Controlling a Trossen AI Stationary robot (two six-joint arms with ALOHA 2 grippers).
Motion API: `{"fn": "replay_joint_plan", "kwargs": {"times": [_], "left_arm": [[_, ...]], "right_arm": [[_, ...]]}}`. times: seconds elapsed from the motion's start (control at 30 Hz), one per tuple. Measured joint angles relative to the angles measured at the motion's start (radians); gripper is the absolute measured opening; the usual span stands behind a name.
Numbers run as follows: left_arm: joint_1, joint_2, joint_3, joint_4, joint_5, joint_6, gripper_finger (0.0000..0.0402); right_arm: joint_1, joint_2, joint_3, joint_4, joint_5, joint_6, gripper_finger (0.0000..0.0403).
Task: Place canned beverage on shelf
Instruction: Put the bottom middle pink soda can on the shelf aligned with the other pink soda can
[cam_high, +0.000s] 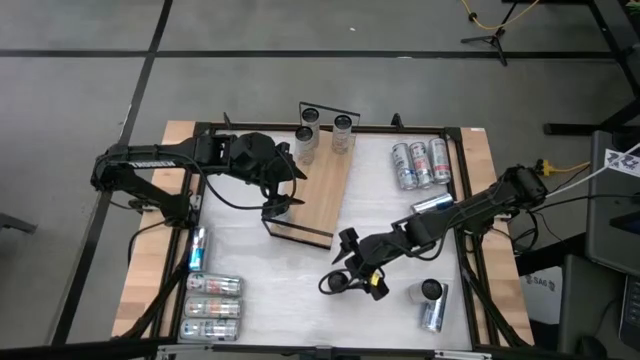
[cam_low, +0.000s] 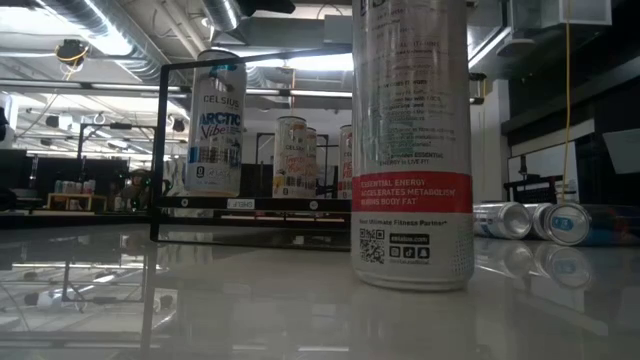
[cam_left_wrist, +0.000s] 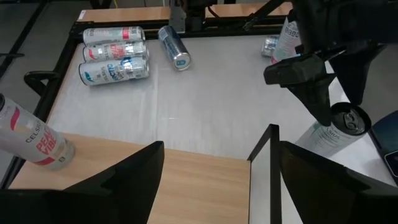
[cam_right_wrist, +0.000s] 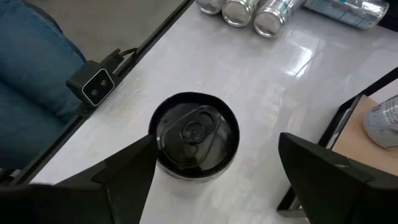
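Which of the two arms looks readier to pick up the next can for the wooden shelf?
The right one, probably. Its right gripper hangs open straight over the upright black-topped can on the white table. The left gripper is over the light-wood shelf, open and empty.

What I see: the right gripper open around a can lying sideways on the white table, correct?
No: the can stands upright, as the low view shows. The right gripper is indeed open, but above it on the white table. The left gripper waits over the shelf.
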Motion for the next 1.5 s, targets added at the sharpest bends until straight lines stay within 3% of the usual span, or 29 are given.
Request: {"fn": "replay_joint_plan", "kwargs": {"times": [0.67, 1.5], "left_arm": [[0.000, 0.000, 0.000, 0.002, 0.000, 0.000, 0.0306], [0.000, 0.000, 0.000, 0.003, 0.000, 0.000, 0.0306]], "right_arm": [[0.001, 0.000, 0.047, -0.026, -0.037, -0.006, 0.0333], [0.020, 0.145, 0.047, 0.008, -0.015, -0.006, 0.0325]]}}
